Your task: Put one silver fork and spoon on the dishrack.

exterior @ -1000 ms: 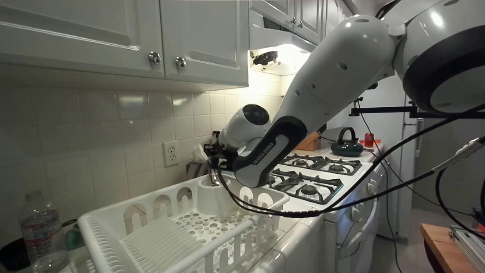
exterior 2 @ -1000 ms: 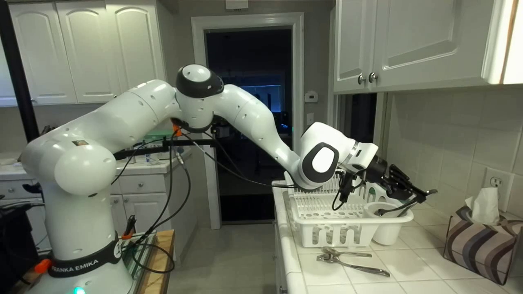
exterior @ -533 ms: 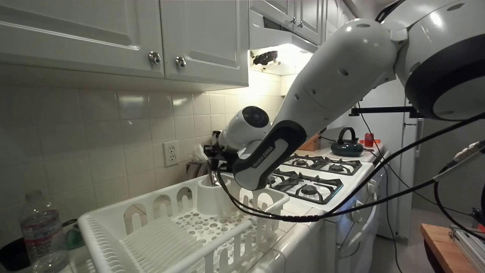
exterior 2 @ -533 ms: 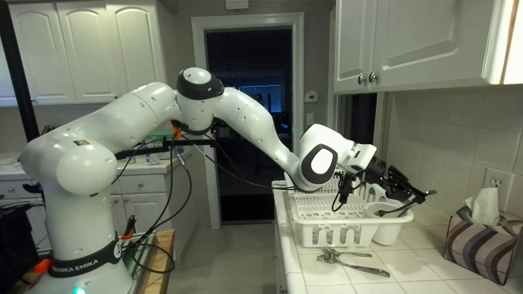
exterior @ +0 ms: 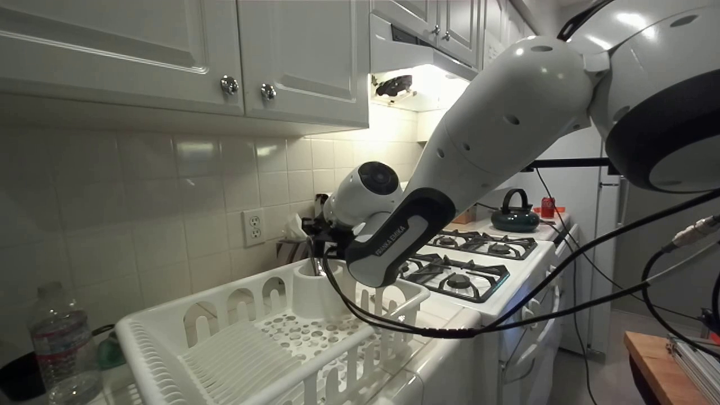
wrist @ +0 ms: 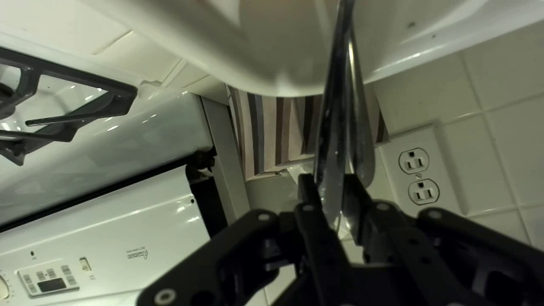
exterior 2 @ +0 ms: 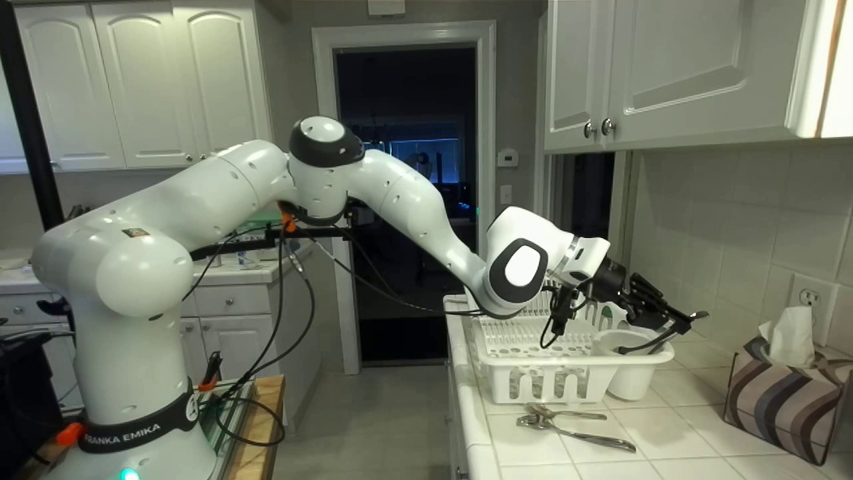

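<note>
Wrist view: I see tissue box [wrist: 270,131] beyond the gripper [wrist: 332,182], wall outlet [wrist: 418,175] off one side, stove [wrist: 102,233] off the other. In an exterior view, kettle [exterior: 515,220] well apart from it.

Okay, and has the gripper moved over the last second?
Yes, slightly: in an exterior view, the gripper sits a little lower and farther from the wall outlet than it did a second ago.

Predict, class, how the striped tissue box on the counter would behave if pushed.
The striped tissue box would probably slide rather than roll, having flat sides. It's likely light for its size, since white tissue, crumpled and probably floppy, pokes from its top.
</note>
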{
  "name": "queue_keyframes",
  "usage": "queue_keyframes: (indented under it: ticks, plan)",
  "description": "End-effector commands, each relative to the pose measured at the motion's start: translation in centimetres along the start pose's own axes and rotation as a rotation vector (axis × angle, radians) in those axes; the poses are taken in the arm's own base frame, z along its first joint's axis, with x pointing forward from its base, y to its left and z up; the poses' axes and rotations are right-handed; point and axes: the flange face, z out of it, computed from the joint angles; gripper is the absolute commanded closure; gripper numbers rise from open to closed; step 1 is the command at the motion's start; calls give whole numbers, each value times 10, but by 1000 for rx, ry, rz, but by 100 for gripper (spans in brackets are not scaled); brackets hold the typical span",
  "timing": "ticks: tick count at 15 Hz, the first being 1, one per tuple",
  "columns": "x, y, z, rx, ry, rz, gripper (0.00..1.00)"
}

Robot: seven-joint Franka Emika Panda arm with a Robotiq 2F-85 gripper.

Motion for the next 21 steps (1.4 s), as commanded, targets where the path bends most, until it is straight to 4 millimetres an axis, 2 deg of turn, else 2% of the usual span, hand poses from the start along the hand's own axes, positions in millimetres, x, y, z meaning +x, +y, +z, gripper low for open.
queue_keyframes:
  ticks: [1, 4, 5, 6, 8, 12, 15, 19, 21]
  plan:
    - [-9, -3, -3, -5, 26, -26, 95]
    - [-12, -4, -3, -11, 30, -42, 95]
    - [-13, -4, -3, -12, 29, -43, 80]
    - [-14, -5, -4, -13, 27, -43, 57]
    - [-14, -6, -5, -14, 19, -38, 50]
    - [-13, -8, -8, -10, 12, -25, 21]
    - [-2, -11, -19, 8, -23, 4, 2]
    - [17, -24, -41, 52, -174, -18, 0]
    - [30, -19, -50, 53, -248, -74, 0]
